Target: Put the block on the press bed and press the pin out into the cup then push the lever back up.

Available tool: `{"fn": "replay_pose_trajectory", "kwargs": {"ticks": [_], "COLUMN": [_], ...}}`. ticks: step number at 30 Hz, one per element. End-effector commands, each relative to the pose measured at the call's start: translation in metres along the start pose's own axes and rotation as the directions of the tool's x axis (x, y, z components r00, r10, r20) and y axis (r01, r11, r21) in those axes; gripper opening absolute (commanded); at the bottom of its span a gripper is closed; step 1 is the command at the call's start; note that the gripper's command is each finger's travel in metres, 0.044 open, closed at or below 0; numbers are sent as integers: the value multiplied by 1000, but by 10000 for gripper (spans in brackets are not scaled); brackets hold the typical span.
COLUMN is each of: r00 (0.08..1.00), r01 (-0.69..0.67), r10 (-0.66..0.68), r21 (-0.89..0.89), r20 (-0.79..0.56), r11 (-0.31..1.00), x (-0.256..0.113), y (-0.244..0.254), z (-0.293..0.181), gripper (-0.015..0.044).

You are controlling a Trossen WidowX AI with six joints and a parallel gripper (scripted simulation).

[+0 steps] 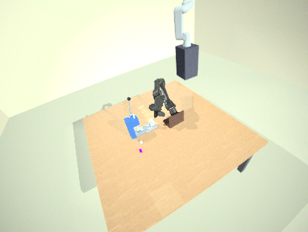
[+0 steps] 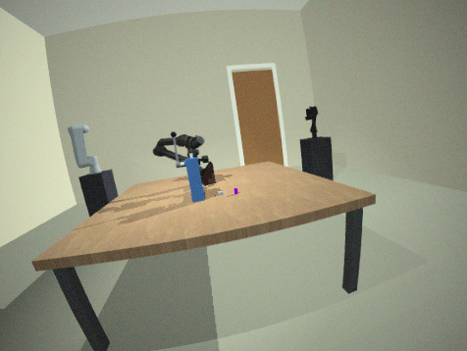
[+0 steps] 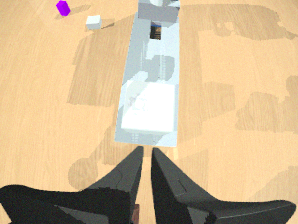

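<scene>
The press has a blue body (image 1: 132,124) (image 2: 194,180) (image 3: 131,65) and a long light grey bed (image 1: 146,129). Its lever (image 1: 130,107) (image 2: 176,149) stands up, with a black knob. A white block (image 1: 151,122) (image 3: 150,107) rests on the bed's outer end, away from the punch side. I cannot make out its pin. A dark opening (image 3: 156,31) shows in the bed near the punch housing (image 3: 158,12). My gripper (image 3: 147,152) is shut and empty, just off the bed's outer end in the wrist view, above the table. I cannot make out the cup.
A small white cube (image 1: 140,142) (image 2: 220,193) (image 3: 93,22) and a small purple piece (image 1: 140,150) (image 2: 235,191) (image 3: 63,8) lie on the table beside the press. A dark brown angled piece (image 1: 176,120) (image 2: 209,174) stands near the arm.
</scene>
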State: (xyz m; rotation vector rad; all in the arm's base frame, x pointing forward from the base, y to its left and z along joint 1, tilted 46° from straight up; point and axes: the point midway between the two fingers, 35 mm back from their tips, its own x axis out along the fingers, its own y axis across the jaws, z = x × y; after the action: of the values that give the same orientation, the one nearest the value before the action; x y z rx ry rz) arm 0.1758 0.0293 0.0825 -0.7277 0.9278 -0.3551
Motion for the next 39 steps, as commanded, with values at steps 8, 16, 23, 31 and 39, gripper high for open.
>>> {"fn": "replay_pose_trajectory", "kwargs": {"ticks": [8, 16, 23, 31, 39], "r00": [1000, 1000, 1000, 1000, 1000], "r01": [4, 4, 4, 5, 5], "r10": [-4, -4, -4, -5, -5], "r21": [-10, -10, -9, -9, -9], "r20": [5, 5, 5, 6, 30], "r11": [1000, 1000, 1000, 1000, 1000], "x": [22, 40, 45, 52, 58], "y": [1, 0, 0, 0, 0], "z": [-13, -23, -20, -10, -1], "gripper": [30, 30, 30, 30, 30]}}
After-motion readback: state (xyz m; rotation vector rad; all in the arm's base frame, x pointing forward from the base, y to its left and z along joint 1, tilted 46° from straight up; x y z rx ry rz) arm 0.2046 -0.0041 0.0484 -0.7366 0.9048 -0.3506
